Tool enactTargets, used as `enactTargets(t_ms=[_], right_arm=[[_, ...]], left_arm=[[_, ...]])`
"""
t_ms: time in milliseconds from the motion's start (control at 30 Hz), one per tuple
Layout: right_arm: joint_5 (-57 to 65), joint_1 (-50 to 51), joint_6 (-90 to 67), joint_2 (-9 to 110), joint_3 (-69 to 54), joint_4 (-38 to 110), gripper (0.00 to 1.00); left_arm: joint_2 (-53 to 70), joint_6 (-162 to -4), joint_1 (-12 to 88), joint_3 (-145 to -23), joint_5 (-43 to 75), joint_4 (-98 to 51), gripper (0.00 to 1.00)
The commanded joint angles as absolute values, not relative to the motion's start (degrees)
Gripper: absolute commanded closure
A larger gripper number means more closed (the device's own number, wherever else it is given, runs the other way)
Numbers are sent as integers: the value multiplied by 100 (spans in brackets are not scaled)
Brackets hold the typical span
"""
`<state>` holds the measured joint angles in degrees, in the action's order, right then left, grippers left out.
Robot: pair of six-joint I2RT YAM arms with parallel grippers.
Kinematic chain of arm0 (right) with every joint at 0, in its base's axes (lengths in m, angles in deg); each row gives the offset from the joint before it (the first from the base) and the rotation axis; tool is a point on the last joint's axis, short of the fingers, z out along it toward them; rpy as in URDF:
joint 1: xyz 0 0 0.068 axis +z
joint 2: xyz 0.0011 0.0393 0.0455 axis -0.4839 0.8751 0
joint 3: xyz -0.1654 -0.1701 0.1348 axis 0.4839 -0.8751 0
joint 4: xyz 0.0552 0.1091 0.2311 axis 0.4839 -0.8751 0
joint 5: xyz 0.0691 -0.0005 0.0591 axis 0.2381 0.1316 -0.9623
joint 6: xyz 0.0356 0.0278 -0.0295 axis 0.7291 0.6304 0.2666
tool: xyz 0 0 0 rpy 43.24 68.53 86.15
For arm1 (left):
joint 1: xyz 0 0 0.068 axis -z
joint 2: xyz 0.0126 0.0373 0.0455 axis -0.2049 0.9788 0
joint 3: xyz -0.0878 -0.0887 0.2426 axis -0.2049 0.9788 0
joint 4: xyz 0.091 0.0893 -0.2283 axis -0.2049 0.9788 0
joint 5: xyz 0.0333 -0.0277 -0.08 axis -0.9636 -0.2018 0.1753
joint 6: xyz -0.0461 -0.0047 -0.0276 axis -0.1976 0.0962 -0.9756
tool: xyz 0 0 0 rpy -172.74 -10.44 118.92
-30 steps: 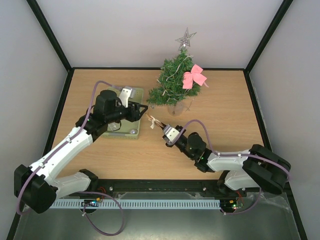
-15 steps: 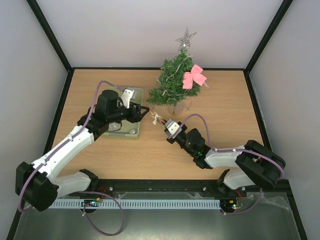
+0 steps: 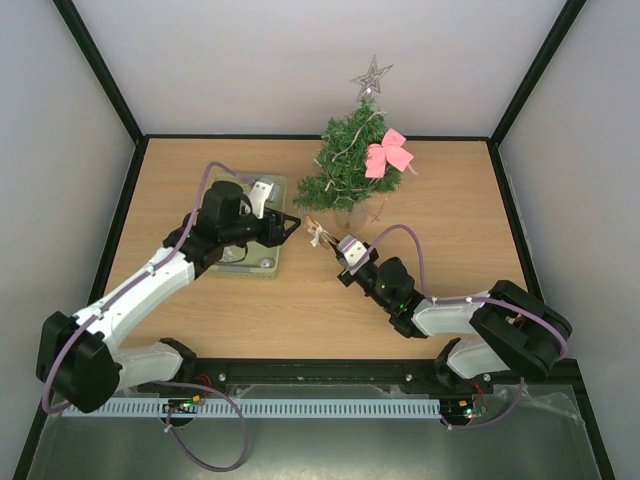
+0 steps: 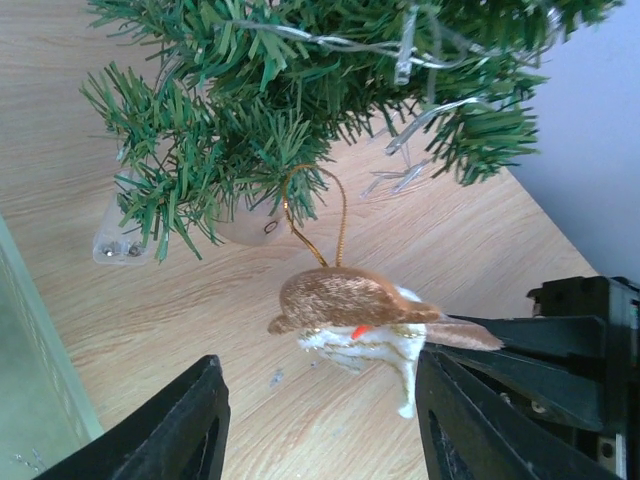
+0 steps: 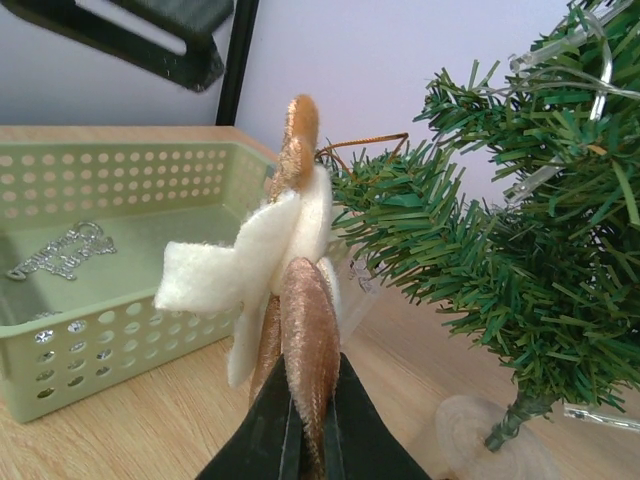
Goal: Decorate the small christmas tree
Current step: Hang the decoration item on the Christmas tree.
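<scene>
The step in hand is hanging an ornament [image 3: 320, 235] on the tree [image 3: 350, 165]. The right jaws are clamped on the lower edge of this ornament, a small golden-brown and white felt figure, and hold it upright just beyond their tips. The tree stands directly ahead of the right jaws and slightly to one side, and its lowest branches reach out towards the ornament. A thin gold loop [image 4: 335, 215] rises from the top of the ornament to a branch tip. From the left wrist view it seems to curl around the needles, but it is not clear whether it is truly hooked over the branch.

The left jaws stand apart and hold nothing. The ornament hangs in front of the gap between the fingers [image 4: 190, 425], close to them but not touching. The pale green basket [image 5: 120, 330] lies below and behind the left jaws, and a silver piece [image 5: 60, 250] rests on its floor. A star [image 3: 371, 76] and a pink bow [image 3: 388, 152] are already on the tree.

The next move probably calls for seating the loop fully over the branch. The left jaws could steady the cord or the twig. Then the right jaws part, so the ornament hangs free above the bench [image 3: 450, 220]
</scene>
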<state>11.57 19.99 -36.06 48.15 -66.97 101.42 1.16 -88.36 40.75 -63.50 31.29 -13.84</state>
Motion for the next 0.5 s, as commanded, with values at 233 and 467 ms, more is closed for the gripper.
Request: enactTargets(t_ms=[233,467], right_arm=[[972,1893,-3132,4709,-6722,10261,98],[870,1683,-2473,4589,-6917,10168,98]], left_arm=[[953,-8703,4039,-6974,2941,-1496,61],[1181,-8614,4022,-7251,2923,-1457,63]])
